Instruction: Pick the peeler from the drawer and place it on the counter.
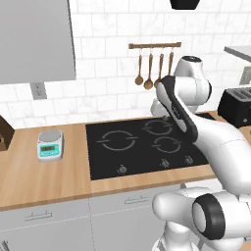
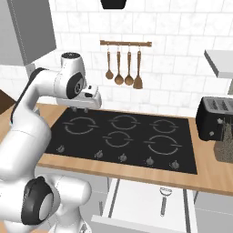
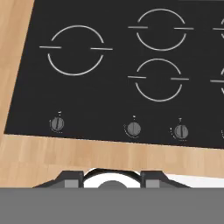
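The drawer (image 2: 113, 196) stands pulled open below the counter (image 2: 136, 174), at the bottom of the right base view, its pale inside showing. In it lies the peeler (image 2: 164, 200), slim, with a silvery head toward the counter edge. My gripper (image 2: 84, 109) hangs well away from it, up high in front of the black cooktop (image 2: 123, 136), pointing down. In the hand view its fingertips (image 3: 74, 177) stand apart with nothing between them, above the cooktop's knobs and the counter's front strip (image 3: 109, 153). The gripper (image 3: 112, 178) is open and empty.
A kitchen scale (image 1: 50, 145) sits on the counter (image 1: 49, 181) left of the cooktop (image 1: 142, 147). A black toaster (image 2: 217, 118) and a dark mesh object (image 2: 224, 142) stand at the right. Wooden spoons and a spatula (image 2: 123, 68) hang on the wall rail.
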Motion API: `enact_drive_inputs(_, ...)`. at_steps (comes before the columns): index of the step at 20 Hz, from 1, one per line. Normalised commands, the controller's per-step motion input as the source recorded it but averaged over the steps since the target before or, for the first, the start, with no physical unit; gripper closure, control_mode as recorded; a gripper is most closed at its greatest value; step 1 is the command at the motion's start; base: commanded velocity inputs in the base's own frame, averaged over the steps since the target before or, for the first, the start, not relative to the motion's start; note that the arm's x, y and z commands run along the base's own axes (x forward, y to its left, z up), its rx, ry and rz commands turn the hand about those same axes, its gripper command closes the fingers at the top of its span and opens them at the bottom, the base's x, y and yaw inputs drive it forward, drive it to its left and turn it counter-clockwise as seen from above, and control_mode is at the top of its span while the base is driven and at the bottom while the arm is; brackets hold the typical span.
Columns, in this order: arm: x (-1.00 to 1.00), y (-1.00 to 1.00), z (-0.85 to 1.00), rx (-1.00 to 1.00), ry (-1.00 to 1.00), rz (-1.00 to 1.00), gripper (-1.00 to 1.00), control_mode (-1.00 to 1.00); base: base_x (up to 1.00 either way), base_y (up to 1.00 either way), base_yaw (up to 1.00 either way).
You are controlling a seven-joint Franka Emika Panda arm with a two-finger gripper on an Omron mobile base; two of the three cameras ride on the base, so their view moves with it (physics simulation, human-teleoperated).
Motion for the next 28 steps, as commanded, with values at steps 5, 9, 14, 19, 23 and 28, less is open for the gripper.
enact_drive_inputs(5,-0.49,-0.21,-0.02,0.00,-0.03,0.00,-1.00,-1.00,0.00,0.00,0.00)
enact_drive_inputs(9,-0.90,-0.98,-0.07,0.02,-0.02,0.00,-1.00,-1.00,0.00,0.00,0.00)
enact_drive_inputs(14,-0.35,-1.00,-0.21,0.01,0.04,-0.06,-1.00,-1.00,0.00,0.00,0.00)
enact_drive_inputs(19,-0.17,-0.99,-0.47,0.00,0.03,-0.12,-1.00,-1.00,0.00,0.00,0.00)
enact_drive_inputs(23,-0.24,-0.97,-0.68,0.00,0.00,-0.14,-1.00,-1.00,0.00,0.00,0.00)
enact_drive_inputs(28,-0.24,-0.96,-0.66,-0.01,0.05,-0.15,-1.00,-1.00,0.00,0.00,0.00)
